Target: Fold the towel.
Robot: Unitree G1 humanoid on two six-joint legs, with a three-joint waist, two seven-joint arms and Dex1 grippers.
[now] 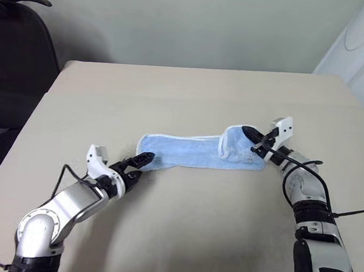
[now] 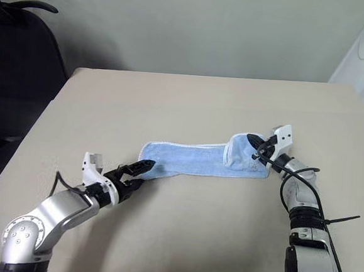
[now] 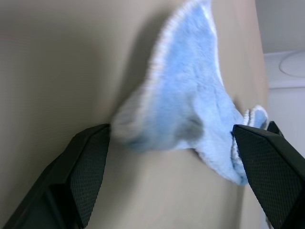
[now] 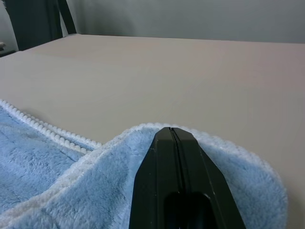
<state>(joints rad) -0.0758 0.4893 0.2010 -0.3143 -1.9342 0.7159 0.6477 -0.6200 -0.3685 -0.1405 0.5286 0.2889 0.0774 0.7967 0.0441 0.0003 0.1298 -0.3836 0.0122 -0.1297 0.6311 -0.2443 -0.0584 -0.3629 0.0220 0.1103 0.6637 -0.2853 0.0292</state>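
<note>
Towel (image 1: 193, 151) lies mid-table as a long narrow band running left to right, already doubled lengthwise, with its right end lifted and curled over. The right gripper (image 1: 255, 140) is clamped on that end, while the left gripper (image 1: 140, 165) stands wide at the left end, holding nothing. By my judgement, the crosswise fold remains.
</note>
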